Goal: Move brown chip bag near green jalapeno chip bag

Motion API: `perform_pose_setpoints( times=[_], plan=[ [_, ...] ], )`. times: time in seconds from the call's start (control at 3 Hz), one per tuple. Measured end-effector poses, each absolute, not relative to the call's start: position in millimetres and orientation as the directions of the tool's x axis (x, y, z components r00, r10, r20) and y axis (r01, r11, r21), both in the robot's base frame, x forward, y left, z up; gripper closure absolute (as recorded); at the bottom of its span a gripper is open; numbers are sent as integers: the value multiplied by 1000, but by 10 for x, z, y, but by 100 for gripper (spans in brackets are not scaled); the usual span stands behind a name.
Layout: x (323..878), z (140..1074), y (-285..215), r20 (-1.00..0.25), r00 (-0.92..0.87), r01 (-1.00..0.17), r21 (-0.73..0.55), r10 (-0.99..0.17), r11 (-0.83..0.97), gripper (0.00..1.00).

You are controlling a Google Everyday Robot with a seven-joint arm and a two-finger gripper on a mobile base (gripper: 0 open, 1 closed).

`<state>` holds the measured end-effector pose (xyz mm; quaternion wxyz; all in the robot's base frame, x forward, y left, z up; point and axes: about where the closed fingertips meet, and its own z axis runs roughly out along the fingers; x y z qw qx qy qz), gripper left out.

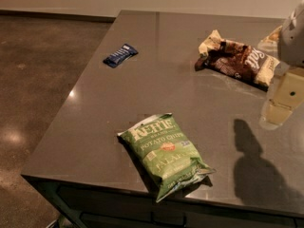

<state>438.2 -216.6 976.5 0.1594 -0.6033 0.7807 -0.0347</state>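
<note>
Camera view: brown chip bag (237, 58) lies flat, far right on the grey table (156, 80), well apart from the green jalapeno chip bag (164, 151) at the near edge; likely light, soft, glossy-slick, contents fragile; best pinched at its crumpled cream left end; long axis runs far-left to near-right. Gripper (274, 114) hangs just right of it; open and empty, not grasping.

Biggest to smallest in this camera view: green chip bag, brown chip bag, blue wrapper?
1. green jalapeno chip bag, nearest the camera, so unsure against the next
2. brown chip bag
3. blue wrapper, clearly smallest
The gripper hangs at the right edge, beside the brown chip bag.
</note>
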Motion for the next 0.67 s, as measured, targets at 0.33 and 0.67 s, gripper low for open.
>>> perform_pose_setpoints(
  times=[0.33,0.67],
  plan=[
    [4382,9765,-2166,-207,-221,-931,-247,-953,270,0],
    [4389,9764,-2164,-207,-221,-932,-243,-953,269,0]
  ],
)
